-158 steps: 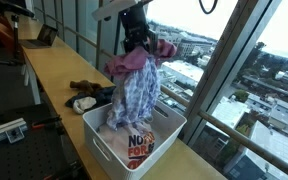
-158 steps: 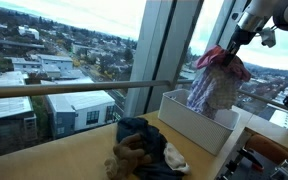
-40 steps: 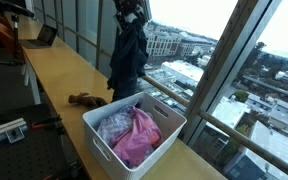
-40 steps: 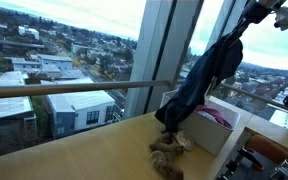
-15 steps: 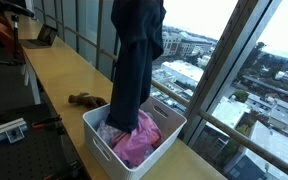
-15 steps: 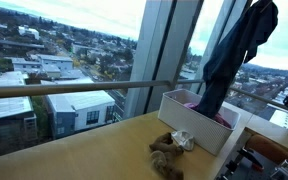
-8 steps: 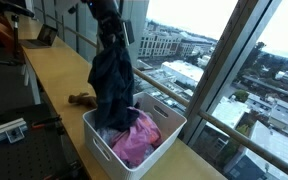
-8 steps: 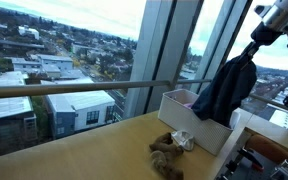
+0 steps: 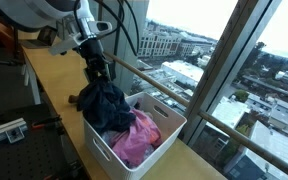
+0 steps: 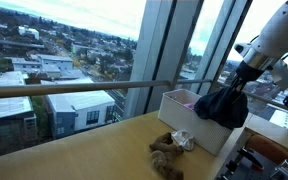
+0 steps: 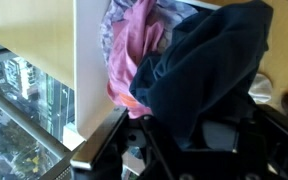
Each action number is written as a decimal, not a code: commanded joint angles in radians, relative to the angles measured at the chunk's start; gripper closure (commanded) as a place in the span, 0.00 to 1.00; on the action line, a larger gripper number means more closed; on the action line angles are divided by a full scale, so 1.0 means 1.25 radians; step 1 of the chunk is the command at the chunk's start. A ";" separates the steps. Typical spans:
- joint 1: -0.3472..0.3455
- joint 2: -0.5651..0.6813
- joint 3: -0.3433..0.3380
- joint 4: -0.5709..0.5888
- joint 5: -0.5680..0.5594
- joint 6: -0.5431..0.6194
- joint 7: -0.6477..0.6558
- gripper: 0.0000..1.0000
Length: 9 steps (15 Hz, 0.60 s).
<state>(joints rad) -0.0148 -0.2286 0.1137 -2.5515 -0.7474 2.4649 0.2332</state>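
The gripper (image 9: pixel 98 76) is closed tight on the top of a dark blue cloth (image 9: pixel 106 106) and holds it in a bunch. The cloth hangs down into a white plastic bin (image 9: pixel 104 150). Its lower part lies on the things inside the bin. One of them is a bright pink cloth (image 9: pixel 139 135), which touches the dark one. In the wrist view the dark blue cloth fills the middle, and the pink cloth sits right beside it against the bin's white wall.

The bin stands on a long pale wooden counter (image 9: pixel 49 65) next to a big window. In an exterior view, a brown soft lump (image 10: pixel 165 153) lies on the counter near the bin. A small white cloth (image 10: pixel 182 139) lies just beside the lump.
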 commanded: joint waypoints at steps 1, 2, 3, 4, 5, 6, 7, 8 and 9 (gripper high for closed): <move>-0.025 0.067 -0.017 0.016 -0.071 0.022 0.047 1.00; -0.028 0.081 -0.025 0.018 -0.083 0.024 0.055 1.00; -0.030 0.095 -0.032 0.021 -0.099 0.025 0.067 1.00; -0.031 0.108 -0.038 0.029 -0.113 0.019 0.076 1.00; -0.032 0.120 -0.043 0.039 -0.133 0.012 0.090 1.00; -0.036 0.139 -0.048 0.065 -0.171 -0.001 0.114 1.00; -0.037 0.159 -0.056 0.097 -0.196 -0.010 0.125 1.00; -0.037 0.177 -0.066 0.134 -0.211 -0.018 0.129 1.00; -0.036 0.194 -0.075 0.169 -0.222 -0.025 0.132 1.00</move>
<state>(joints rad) -0.0561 -0.0621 0.0455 -2.4723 -0.9627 2.4662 0.3716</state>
